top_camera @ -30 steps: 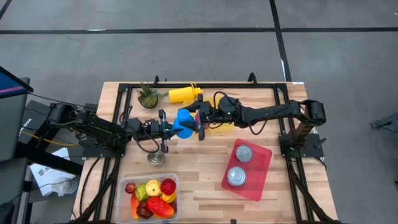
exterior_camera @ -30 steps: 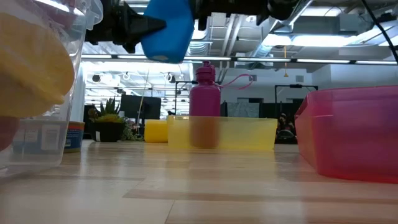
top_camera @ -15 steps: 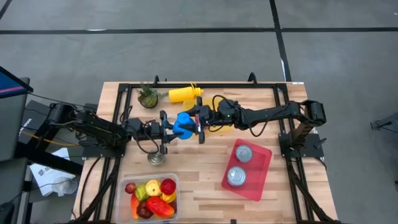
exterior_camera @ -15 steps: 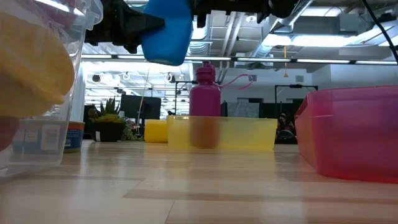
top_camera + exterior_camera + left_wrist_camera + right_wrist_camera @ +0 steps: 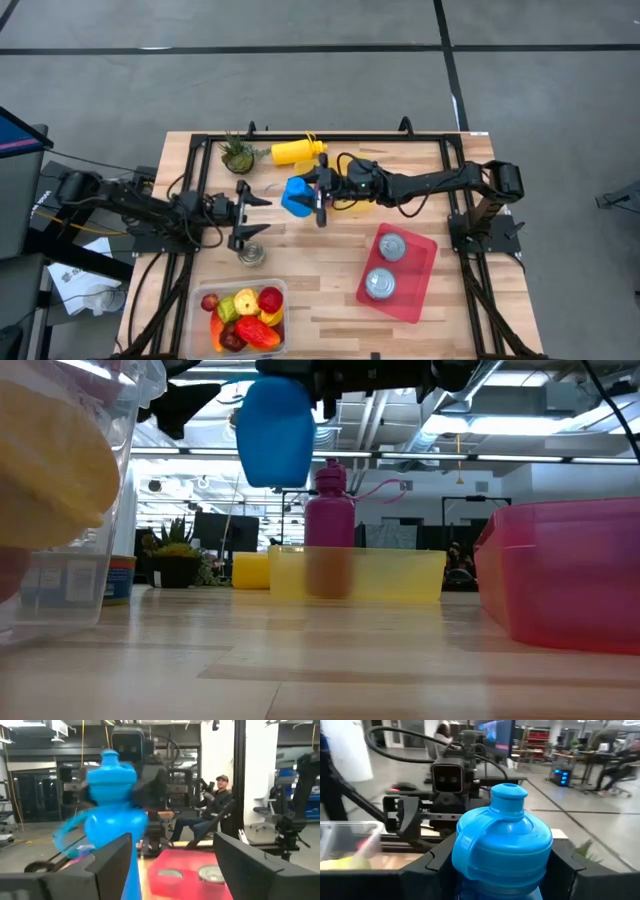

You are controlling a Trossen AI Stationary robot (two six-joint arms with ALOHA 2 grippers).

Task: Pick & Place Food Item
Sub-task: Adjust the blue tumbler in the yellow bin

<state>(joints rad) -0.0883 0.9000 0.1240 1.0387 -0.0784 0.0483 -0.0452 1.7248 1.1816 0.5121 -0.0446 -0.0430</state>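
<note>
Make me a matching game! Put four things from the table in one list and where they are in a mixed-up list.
Things:
1. blue bottle
2. two cans
3. toy fruit
4. small plant

Places:
A. in the clear bin
B. on the red tray
C. held up by the right gripper
D. far left corner of the table

Pairs: 1-C, 2-B, 3-A, 4-D

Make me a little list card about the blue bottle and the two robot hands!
Blue bottle: blue bottle, held up in the air above the table.
Right gripper: right gripper, shut on the blue bottle.
Left gripper: left gripper, open, apart from the bottle.
Nearby: yellow bottle, small plant, red tray with two cans, clear tub of toy fruit.
</note>
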